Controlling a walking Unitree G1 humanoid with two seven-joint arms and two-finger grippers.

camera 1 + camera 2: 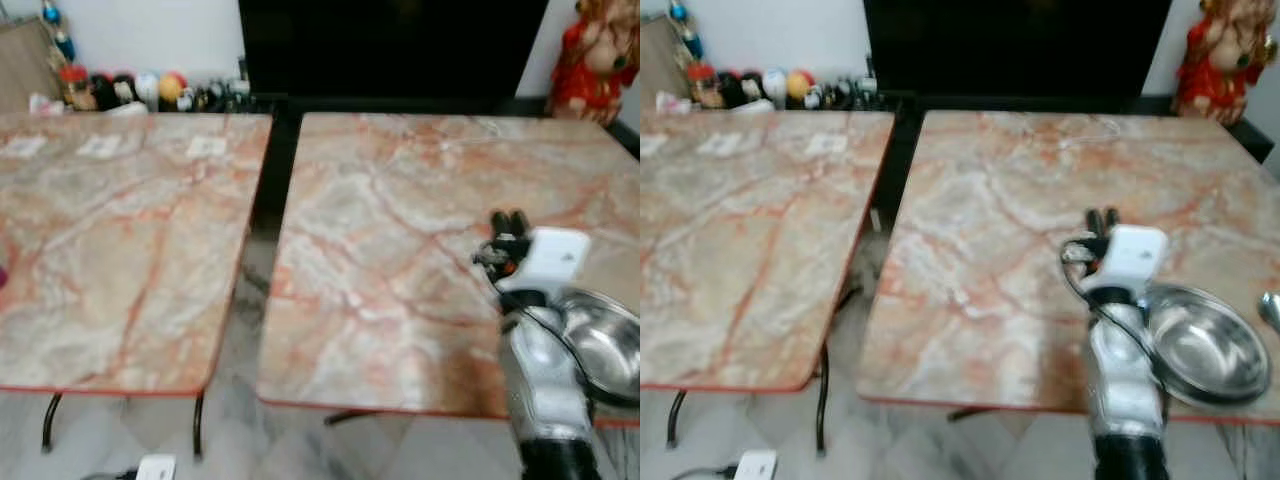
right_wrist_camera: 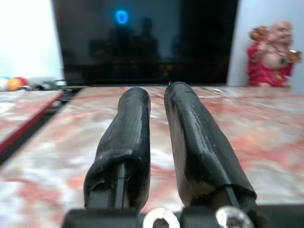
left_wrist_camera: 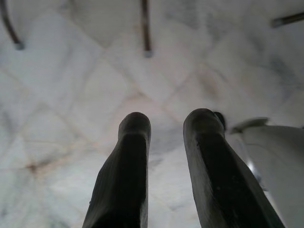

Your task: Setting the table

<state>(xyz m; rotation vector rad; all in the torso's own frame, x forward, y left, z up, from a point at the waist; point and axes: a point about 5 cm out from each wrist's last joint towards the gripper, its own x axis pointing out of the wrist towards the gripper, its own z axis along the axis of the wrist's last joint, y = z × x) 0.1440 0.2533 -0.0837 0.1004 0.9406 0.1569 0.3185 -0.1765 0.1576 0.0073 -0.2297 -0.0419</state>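
A steel bowl (image 1: 1205, 345) sits on the marble worktop (image 1: 1010, 250) near its front right edge, just beside the right gripper (image 1: 1101, 220), whose fingers (image 2: 130, 137) are almost together and hold nothing. The bowl looks light, stiff and not fragile, but its polished wall is probably slippery, so I judge the thin rim is the best place to pinch it. A spoon (image 1: 1270, 310) lies just beyond it. The left gripper (image 3: 166, 142) hangs over the floor (image 3: 71, 95), slightly open and empty.

Two tables stand side by side; a bowl (image 1: 1202, 345) sits at the right table's (image 1: 1000, 250) near right corner.
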